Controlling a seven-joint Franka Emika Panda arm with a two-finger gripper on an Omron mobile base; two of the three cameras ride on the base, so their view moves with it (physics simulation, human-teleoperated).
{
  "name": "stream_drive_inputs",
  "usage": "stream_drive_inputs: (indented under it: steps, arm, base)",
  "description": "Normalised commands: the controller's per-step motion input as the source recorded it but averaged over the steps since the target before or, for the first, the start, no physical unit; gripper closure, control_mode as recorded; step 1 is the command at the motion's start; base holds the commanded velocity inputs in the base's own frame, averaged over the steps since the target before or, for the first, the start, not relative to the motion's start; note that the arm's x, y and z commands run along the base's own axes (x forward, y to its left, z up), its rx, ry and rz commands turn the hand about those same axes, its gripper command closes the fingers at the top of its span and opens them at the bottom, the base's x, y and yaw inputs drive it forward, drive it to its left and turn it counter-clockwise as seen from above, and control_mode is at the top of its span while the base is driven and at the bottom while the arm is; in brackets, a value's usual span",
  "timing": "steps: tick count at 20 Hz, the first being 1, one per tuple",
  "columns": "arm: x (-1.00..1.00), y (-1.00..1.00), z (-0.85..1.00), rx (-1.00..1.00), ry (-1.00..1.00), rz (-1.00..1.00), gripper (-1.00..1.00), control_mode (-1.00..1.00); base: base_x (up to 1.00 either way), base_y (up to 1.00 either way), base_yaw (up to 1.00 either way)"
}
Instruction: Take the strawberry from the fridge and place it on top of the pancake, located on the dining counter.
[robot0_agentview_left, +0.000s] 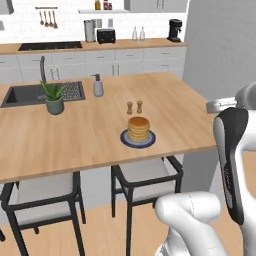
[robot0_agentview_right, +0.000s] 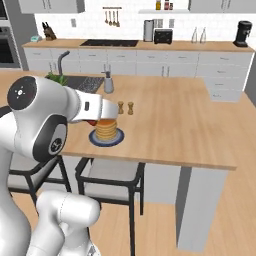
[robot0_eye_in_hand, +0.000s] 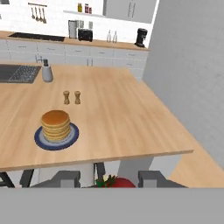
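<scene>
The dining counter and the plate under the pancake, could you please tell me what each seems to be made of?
The dining counter looks like light wood with a matte finish: pale tan, faint grain. The plate under the pancake looks like glazed ceramic, judging by its two-toned blue colour, though the rendering leaves that open.

Two brown shakers (robot0_agentview_left: 134, 107), a potted plant (robot0_agentview_left: 53, 98) and a soap dispenser (robot0_agentview_left: 98, 86) beside the sink (robot0_agentview_left: 20, 94).

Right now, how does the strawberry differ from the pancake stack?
The strawberry is red with green leaves; the pancake stack is golden-brown. The strawberry is one small berry, the pancake stack is far bigger and layered. The strawberry sits between the gripper fingers, off the counter edge, while the pancake rests on a two-toned blue plate on the dining counter. Both are rounded foods.
</scene>
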Motion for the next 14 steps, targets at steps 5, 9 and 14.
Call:
stream_drive_inputs:
  steps: [5, 9, 14]
  arm:
    - [0.00, 0.00, 0.00, 0.00, 0.00, 0.00, 1.00, 1.00]
    - [0.12, 0.08, 0.00, 0.00, 0.01, 0.00, 1.00, -1.00]
    - [0.79, 0.76, -0.12, 0.00, 0.11, 0.00, 1.00, -1.00]
  base:
    - [0.20, -0.13, 0.03]
    - [0.05, 0.02, 0.00]
    - [0.00, 0.00, 0.00]
